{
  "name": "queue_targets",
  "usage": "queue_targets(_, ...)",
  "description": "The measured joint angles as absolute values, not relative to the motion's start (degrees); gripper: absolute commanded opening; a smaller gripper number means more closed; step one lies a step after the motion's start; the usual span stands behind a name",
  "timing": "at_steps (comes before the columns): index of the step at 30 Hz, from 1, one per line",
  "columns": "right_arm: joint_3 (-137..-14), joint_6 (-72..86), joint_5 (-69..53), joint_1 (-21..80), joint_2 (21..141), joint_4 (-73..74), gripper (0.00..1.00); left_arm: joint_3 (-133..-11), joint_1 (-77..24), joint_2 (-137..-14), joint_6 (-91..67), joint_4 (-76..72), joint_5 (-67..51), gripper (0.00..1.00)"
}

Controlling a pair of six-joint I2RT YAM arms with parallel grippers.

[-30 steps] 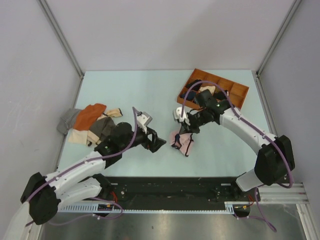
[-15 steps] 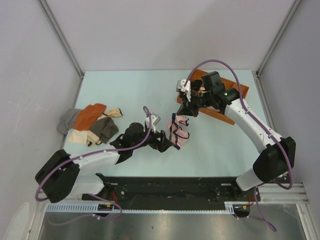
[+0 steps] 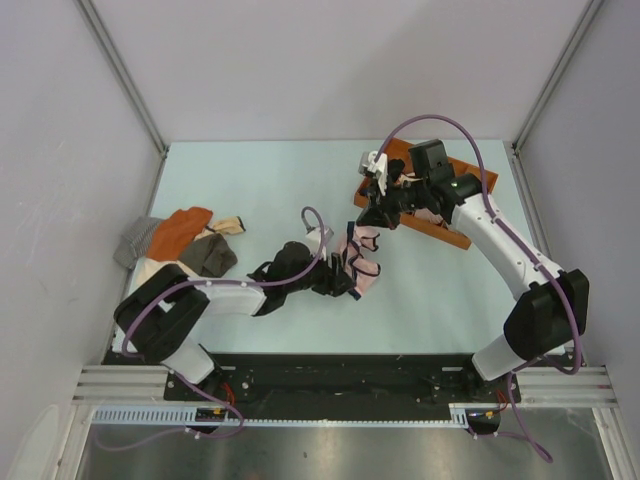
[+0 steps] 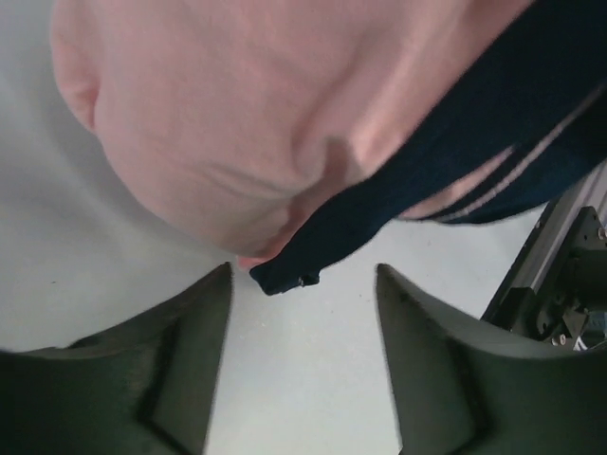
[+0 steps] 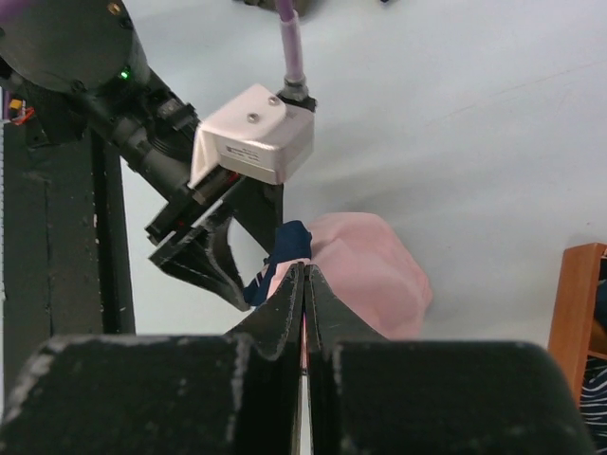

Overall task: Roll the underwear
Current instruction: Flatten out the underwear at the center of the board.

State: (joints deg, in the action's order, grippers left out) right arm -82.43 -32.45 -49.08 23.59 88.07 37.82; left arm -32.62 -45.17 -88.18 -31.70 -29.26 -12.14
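The underwear (image 3: pixel 360 258) is light pink with dark navy edging and hangs above the table's middle. My right gripper (image 3: pixel 378 212) is shut on its upper edge; in the right wrist view the closed gripper (image 5: pixel 303 273) pinches pink fabric, and the rest of the underwear (image 5: pixel 375 270) droops below. My left gripper (image 3: pixel 336 280) is open beside the underwear's lower end. In the left wrist view the pink cloth (image 4: pixel 237 123) hangs just above the gap of the open left gripper (image 4: pixel 303 284), with a navy edge tip just between the fingertips.
A pile of cloths (image 3: pixel 205 255) lies at the table's left, with an orange cloth (image 3: pixel 180 228) on top. A wooden divided tray (image 3: pixel 462 182) holding dark items sits at the back right, under the right arm. A black rail (image 3: pixel 340 375) runs along the near edge.
The right gripper lifted the underwear off the table and moved back toward the tray. The left arm reached right until its open gripper came to the underwear's lower end.
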Motion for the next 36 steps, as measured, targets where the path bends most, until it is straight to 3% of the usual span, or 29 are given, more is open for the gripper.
queue_targets(2, -82.4, -31.9, -49.5, 23.5, 88.3, 37.8, 0.00, -33.5, -45.2, -89.6, -32.4, -29.5, -12.2, 0.24)
queue_targets(3, -82.4, -31.7, -49.6, 23.5, 88.4, 37.7, 0.00, -34.2, -45.3, -90.6, -32.4, -29.5, -12.2, 0.08)
queue_targets(5, -82.4, -31.5, -49.6, 23.4, 88.6, 37.7, 0.00, -35.6, -45.2, -92.4, -32.3, -28.9, -12.3, 0.01)
queue_targets(10, -82.4, -31.6, -49.3, 22.0, 88.6, 37.6, 0.00, -36.9, -44.4, -90.6, -29.8, -23.6, -12.2, 0.00)
queue_targets(18, -82.4, -37.6, -46.8, 20.4, 85.7, 42.2, 0.00, -46.0, -41.0, -74.3, -20.2, -1.1, -16.7, 0.00)
queue_targets(30, -82.3, -61.3, -50.2, 20.4, 67.0, 70.1, 0.00, -54.6, -42.0, -67.4, -13.9, 25.6, -36.2, 0.00)
queue_targets(36, -75.5, -51.9, -50.1, 20.3, 60.4, 64.2, 0.00, -54.8, -41.3, -63.6, -14.1, 27.4, -39.6, 0.00)
